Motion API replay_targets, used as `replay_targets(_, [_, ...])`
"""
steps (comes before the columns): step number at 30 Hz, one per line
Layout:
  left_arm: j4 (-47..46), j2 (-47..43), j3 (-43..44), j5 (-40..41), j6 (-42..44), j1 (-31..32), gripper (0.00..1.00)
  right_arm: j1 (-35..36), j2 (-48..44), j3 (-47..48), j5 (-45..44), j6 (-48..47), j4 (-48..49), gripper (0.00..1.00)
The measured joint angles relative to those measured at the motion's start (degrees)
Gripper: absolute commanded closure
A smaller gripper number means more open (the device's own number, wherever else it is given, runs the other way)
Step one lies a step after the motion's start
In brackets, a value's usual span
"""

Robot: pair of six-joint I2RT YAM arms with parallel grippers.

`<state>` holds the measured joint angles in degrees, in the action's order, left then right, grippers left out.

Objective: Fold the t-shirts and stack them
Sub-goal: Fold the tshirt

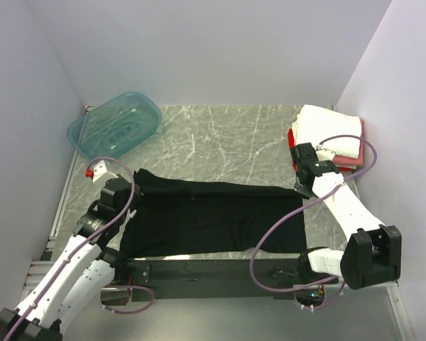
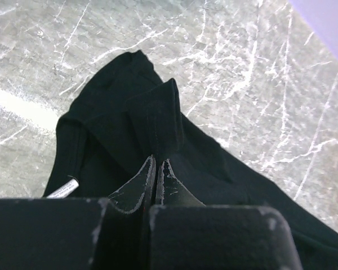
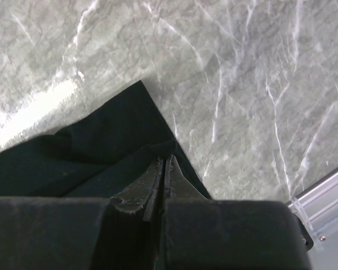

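1. A teal tub [image 1: 115,124] sits far left on the counter [image 1: 220,135].
2. The left jaws pinch a ridge of the black t-shirt [image 1: 213,220], which lies spread across the near middle; its white tag [image 2: 65,190] is unreadable.
3. The right jaws clamp the shirt's right corner.
4. Far right, a folded white t-shirt [image 1: 330,128] lies on a red t-shirt [image 1: 360,149].

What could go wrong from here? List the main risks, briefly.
1. The right gripper pinches the black shirt right at its corner edge, so a pull could slip it free.
2. The left gripper holds a bunched ridge of cloth, so the fold may come out creased or uneven.
3. The stack of folded shirts sits just beyond the right gripper, and a lifting swing might knock it.
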<state>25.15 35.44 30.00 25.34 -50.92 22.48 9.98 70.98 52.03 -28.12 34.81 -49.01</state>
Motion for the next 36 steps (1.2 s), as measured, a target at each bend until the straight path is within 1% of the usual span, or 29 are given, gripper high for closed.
replay_targets(6, [2.9,-3.3,-1.0,0.3,-2.4,1.5,0.99,4.5,0.1,0.0,-2.0,2.7,-2.4,1.0])
replay_targets(7, [3.5,-3.9,-1.2,0.5,-3.0,1.9,0.94,5.6,0.1,0.0,-2.6,3.3,-3.0,0.98])
replay_targets(8, [3.9,-4.4,-1.5,0.5,-3.3,2.3,0.9,6.7,0.1,0.0,-3.2,4.1,-3.4,0.86])
replay_targets(9, [4.7,-5.0,-1.6,0.5,-3.9,2.7,0.85,7.6,0.1,0.0,-3.7,4.9,-3.8,0.79])
replay_targets(10, [5.2,-5.7,-1.6,0.6,-4.3,3.3,0.72,8.6,0.1,0.0,-4.2,5.7,-4.2,0.71])
replay_targets(11, [5.9,-6.4,-1.6,0.9,-4.7,3.8,0.65,9.5,0.0,0.0,-4.5,6.5,-4.8,0.56])
replay_targets(12, [6.5,-7.2,-1.6,1.3,-5.3,4.5,0.59,10.2,-0.2,0.0,-5.0,7.5,-5.4,0.5])
replay_targets(13, [7.1,-8.1,-1.6,1.8,-5.9,5.3,0.49,10.6,-0.4,0.0,-5.4,8.1,-6.1,0.45])
replay_targets(14, [7.6,-9.1,-1.6,2.4,-6.4,6.0,0.46,10.8,-0.8,0.0,-5.8,8.6,-6.8,0.4])
replay_targets(17, [9.9,-11.4,-1.2,3.9,-8.3,8.2,0.37,11.1,-2.4,0.1,-6.8,9.9,-8.9,0.36])
replay_targets(21, [10.2,-11.1,-0.4,4.6,-8.3,9.1,0.36,11.1,-4.9,1.0,-7.0,10.2,-10.7,0.33])
replay_targets(24, [7.9,-8.1,0.1,4.5,-7.7,9.1,0.36,11.1,-5.7,1.4,-5.7,8.6,-9.0,0.32])
replay_targets(28, [0.7,3.5,0.7,2.6,-5.7,9.3,0.35,9.6,-3.2,1.3,-0.9,5.3,-3.7,0.31])
replay_targets(31, [-5.3,13.2,0.7,-0.4,-4.2,9.6,0.32,5.6,0.8,0.8,2.4,3.0,0.6,0.31])
replay_targets(36, [-14.3,24.6,0.9,-3.8,-2.2,9.7,0.25,-2.6,6.1,-1.3,7.7,-0.6,7.0,0.32])
